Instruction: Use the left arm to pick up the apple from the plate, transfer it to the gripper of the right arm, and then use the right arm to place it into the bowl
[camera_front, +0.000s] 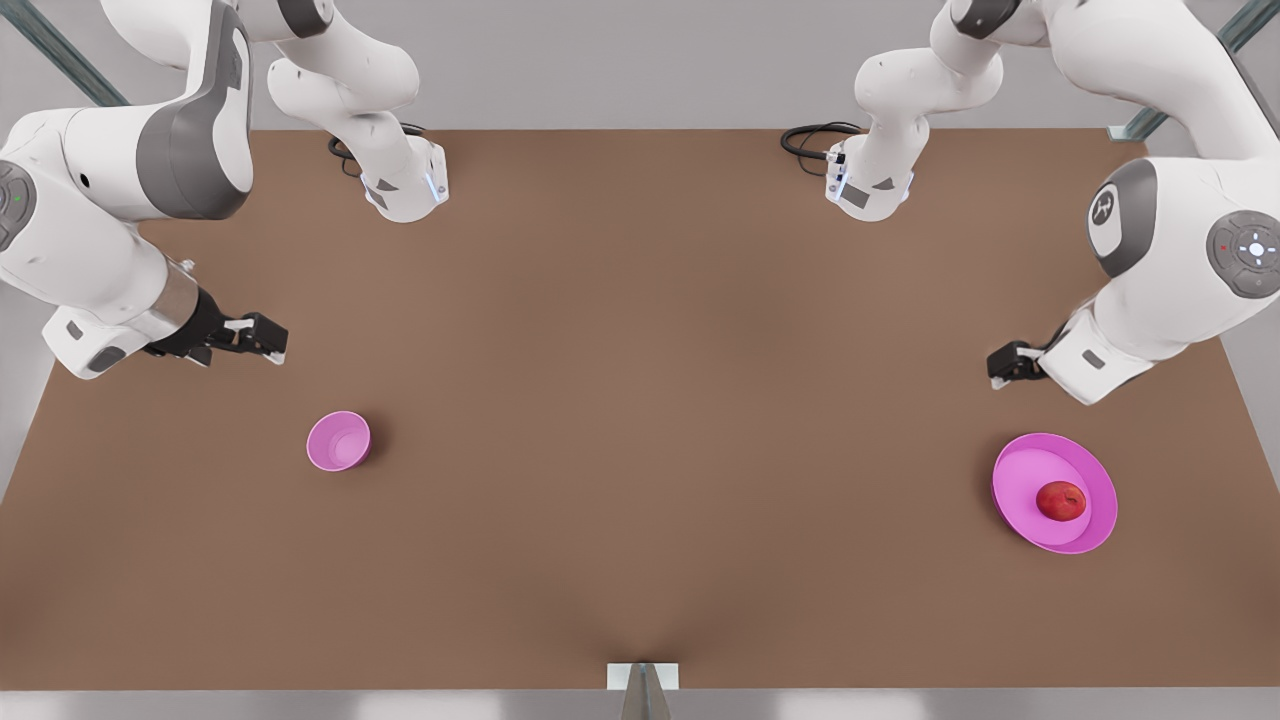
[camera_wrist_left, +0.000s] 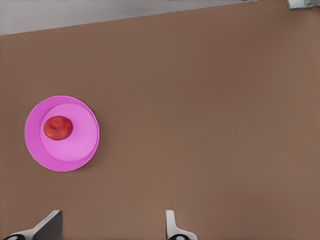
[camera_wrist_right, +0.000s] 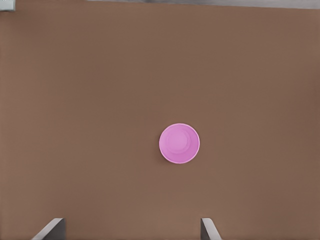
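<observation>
My left tool (camera_front: 1003, 367) hangs above the table (camera_front: 640, 400) at the front view's right, apart from the plate (camera_front: 1015, 470) and toward the back edge from it. In the left wrist view its two pale fingers (camera_wrist_left: 172, 227) stand wide apart with nothing between them. My right tool (camera_front: 262, 338) hangs at the front view's left, a little back from the bowl (camera_front: 338, 441); its fingertips (camera_wrist_right: 207, 229) in the right wrist view are likewise spread wide and empty.

The apple (camera_front: 1061, 501) sits on the plate, off centre toward the side away from the bowl. It is close to round, so I see no clear long axis. A darker dimple faces upward, which I take for the stem end, though I can't be certain. Its skin is smooth red with a faint yellowish patch.

The plate is a wide, shallow magenta disc with a raised rim, glossy and plain. The bowl is the same pink, smaller, deeper and round, with its mouth up.

The table is flat matte brown. Plate and bowl lie well apart, with bare table between them. The plate sits near the table's edge at the front view's right, and the bowl stands further in from its own side.
</observation>
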